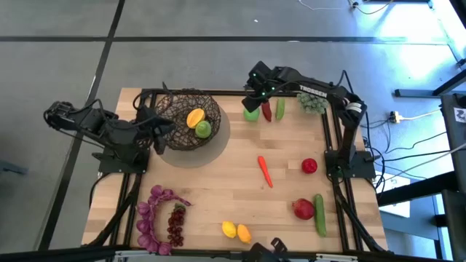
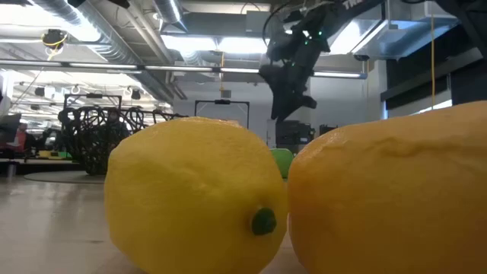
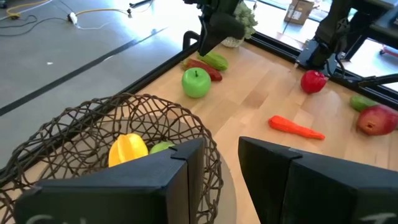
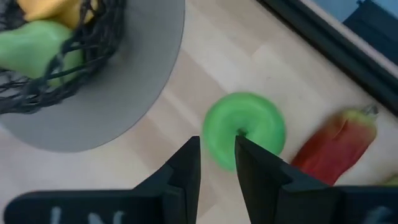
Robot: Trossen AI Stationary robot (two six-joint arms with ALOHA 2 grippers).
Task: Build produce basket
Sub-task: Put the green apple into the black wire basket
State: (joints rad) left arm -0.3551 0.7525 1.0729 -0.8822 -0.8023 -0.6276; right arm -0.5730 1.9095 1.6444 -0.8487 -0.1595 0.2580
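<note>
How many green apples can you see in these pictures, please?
1. One green pear lies in the basket beside a yellow-orange fruit; the green apple sits on the table under the right gripper. More may be hidden.

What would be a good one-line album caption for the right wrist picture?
The right gripper hangs over a green apple beside a red pepper, with the basket nearby.

Left arm: high at the table's left edge, left gripper (image 1: 166,132) jaws slightly parted
Right arm: reaching along the far edge, right gripper (image 4: 217,163) pointing down, jaws narrowly parted
</note>
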